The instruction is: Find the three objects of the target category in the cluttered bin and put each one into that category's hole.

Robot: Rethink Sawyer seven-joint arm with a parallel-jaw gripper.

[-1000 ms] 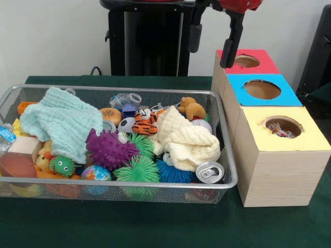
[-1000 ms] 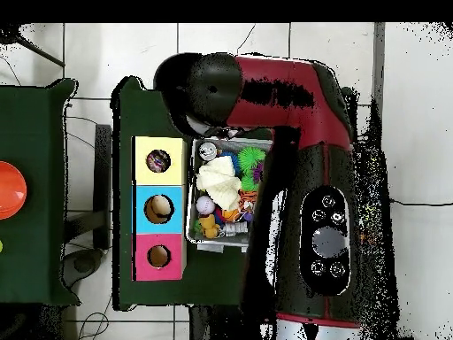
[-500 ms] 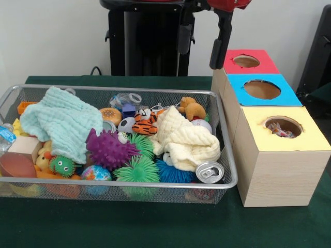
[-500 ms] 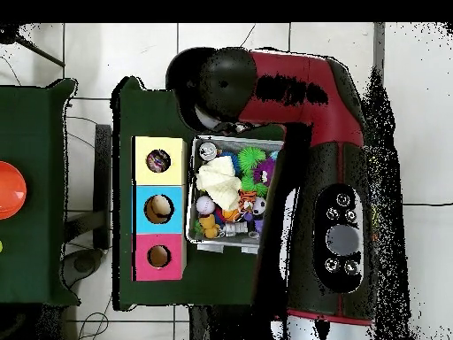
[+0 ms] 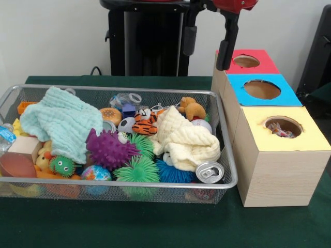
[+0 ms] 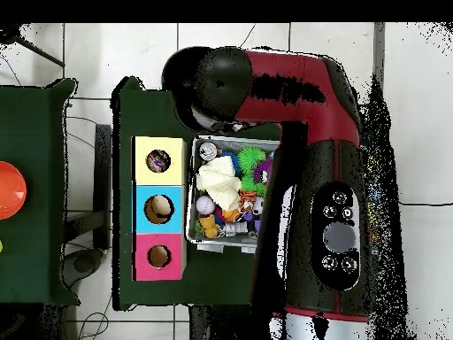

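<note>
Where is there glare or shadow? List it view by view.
Front view: even light, a glint on the can top, soft shadow under the mesh bin. Overhead view: no glare; the arm covers the bin's right side.

Arm hides bin's right half overhead.

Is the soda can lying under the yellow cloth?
No, the soda can lies uncovered in the bin's near corner, in front of the yellow cloth.
</note>
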